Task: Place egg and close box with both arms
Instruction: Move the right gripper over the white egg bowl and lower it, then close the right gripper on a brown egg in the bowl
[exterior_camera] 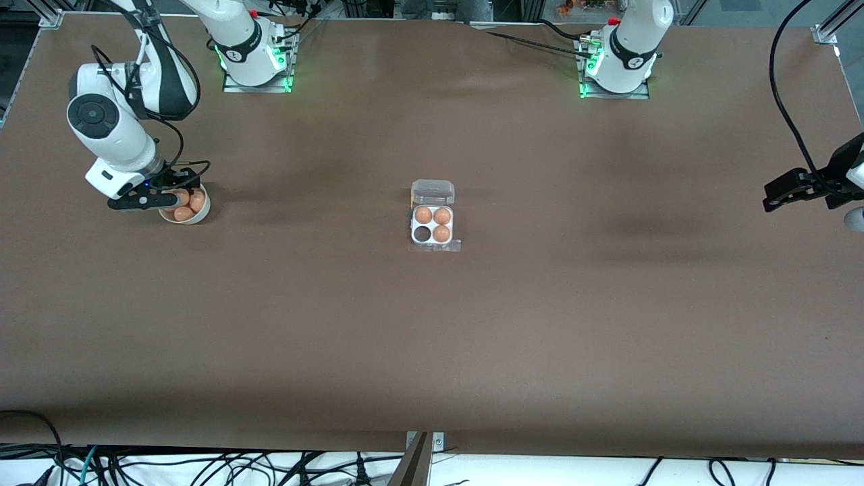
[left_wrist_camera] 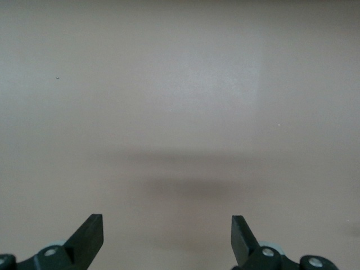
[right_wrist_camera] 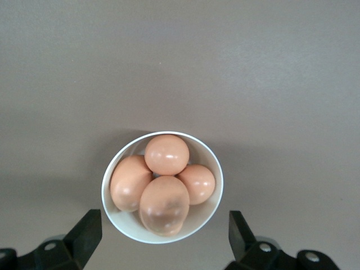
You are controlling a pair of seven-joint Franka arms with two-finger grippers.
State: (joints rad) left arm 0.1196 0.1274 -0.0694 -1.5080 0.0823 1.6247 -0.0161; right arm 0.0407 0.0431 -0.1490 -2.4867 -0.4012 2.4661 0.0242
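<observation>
Right gripper (exterior_camera: pixel 177 197) hanging over white bowl (exterior_camera: pixel 196 217) of eggs at right arm's end of table (exterior_camera: pixel 432 337), fingers spread wide, nothing between them. Same in right wrist view: right gripper (right_wrist_camera: pixel 163 236) fingers (right_wrist_camera: pixel 85 232) apart on either side of bowl (right_wrist_camera: pixel 209 212), not touching it. Four brown eggs (right_wrist_camera: pixel 166 154) piled in bowl, one sitting on top of the others. Left gripper (exterior_camera: pixel 786 192) out at left arm's end of table, up in air over bare brown surface, arm waiting. Left wrist view: left gripper (left_wrist_camera: pixel 167 236) fingers (left_wrist_camera: pixel 89 233) wide apart, holding nothing, only bare table (left_wrist_camera: pixel 180 84) below with soft shadow. Box (exterior_camera: pixel 433 224) near middle of table, between the two arms, well apart from both grippers and from bowl. Clear lid (exterior_camera: pixel 433 192) swung open, lying back on the side farther from front camera. White tray with four cells: three filled with brown eggs (exterior_camera: pixel 423 215), fourth cell (exterior_camera: pixel 422 233) dark and unfilled, on side nearer front camera and toward right arm's end. Clear flap sticking out at box edge nearer front camera. Both arm bases (exterior_camera: pixel 255 64) lit green at table edge farthest from front camera.
</observation>
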